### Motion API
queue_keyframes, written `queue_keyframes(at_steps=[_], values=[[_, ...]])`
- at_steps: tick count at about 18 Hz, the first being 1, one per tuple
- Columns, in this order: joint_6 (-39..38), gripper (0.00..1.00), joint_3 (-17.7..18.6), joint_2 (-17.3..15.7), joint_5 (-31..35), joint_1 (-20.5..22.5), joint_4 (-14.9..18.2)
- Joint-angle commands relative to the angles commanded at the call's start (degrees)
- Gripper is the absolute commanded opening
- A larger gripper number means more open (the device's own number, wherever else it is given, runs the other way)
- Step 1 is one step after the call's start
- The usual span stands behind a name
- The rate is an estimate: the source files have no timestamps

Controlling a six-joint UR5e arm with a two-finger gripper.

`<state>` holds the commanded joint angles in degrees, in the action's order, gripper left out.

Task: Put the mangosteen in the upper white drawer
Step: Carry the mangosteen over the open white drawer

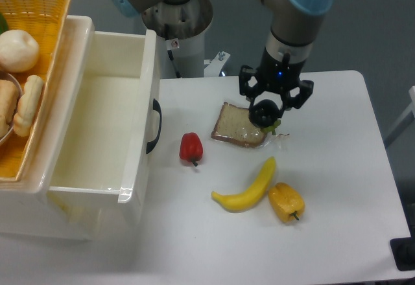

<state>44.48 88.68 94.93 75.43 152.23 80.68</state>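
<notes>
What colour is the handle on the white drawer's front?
Black, a curved handle on the cream-white drawer, seen in the fixed camera view.

The white rounded counter (337,188) carries a wrapped bread slice (238,125); left of it a red pepper (190,148), below it a yellow banana (249,190) and yellow pepper (286,201)

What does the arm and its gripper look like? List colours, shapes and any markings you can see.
The arm is built of round grey-silver tube segments with light blue caps at the joints. The gripper is black and compact, with a small blue light glowing on its body. No loose cables or readable markings show on it.
</notes>
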Motion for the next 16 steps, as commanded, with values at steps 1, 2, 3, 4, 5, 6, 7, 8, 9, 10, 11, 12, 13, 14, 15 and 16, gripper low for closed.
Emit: queue_keyframes(at_steps=[1,2,3,4,5,6,7,8,9,10,11,12,13,14,15,16], values=[[-0.53,0.18,0.26,-0.79,-1.24,-0.17,0.44],[-0.8,0.18,0.44,-2.19,-1.77,-0.7,1.66],[-1.06,0.18,0.53,-3.16,-2.21,-1.4,2.98],[-1.85,0.18,0.53,-3.61,-3.09,-1.93,3.95],[-2.9,0.18,0.53,-4.31,-4.05,-2.54,4.39],[-4.39,0.19,0.61,-5.1,-5.19,-2.98,4.57],[-5.97,0.19,0.88,-5.98,-6.42,-3.77,4.75],[-7.55,0.19,1.23,-7.29,-6.96,-4.82,4.66],[-9.31,0.2,1.49,-7.91,-7.22,-5.7,4.66],[-11.24,0.2,1.49,-8.01,-7.49,-7.28,4.66],[-13.26,0.2,1.41,-8.01,-7.66,-9.03,4.57],[-15.11,0.2,1.41,-8.09,-7.84,-10.53,4.57],[-16.26,0.2,1.41,-8.09,-7.93,-12.03,4.57],[-16.97,0.2,1.41,-8.27,-7.84,-13.0,4.66],[-17.93,0.22,1.67,-8.62,-7.84,-13.79,4.66],[-18.81,0.23,1.93,-8.62,-7.84,-14.41,4.57]])
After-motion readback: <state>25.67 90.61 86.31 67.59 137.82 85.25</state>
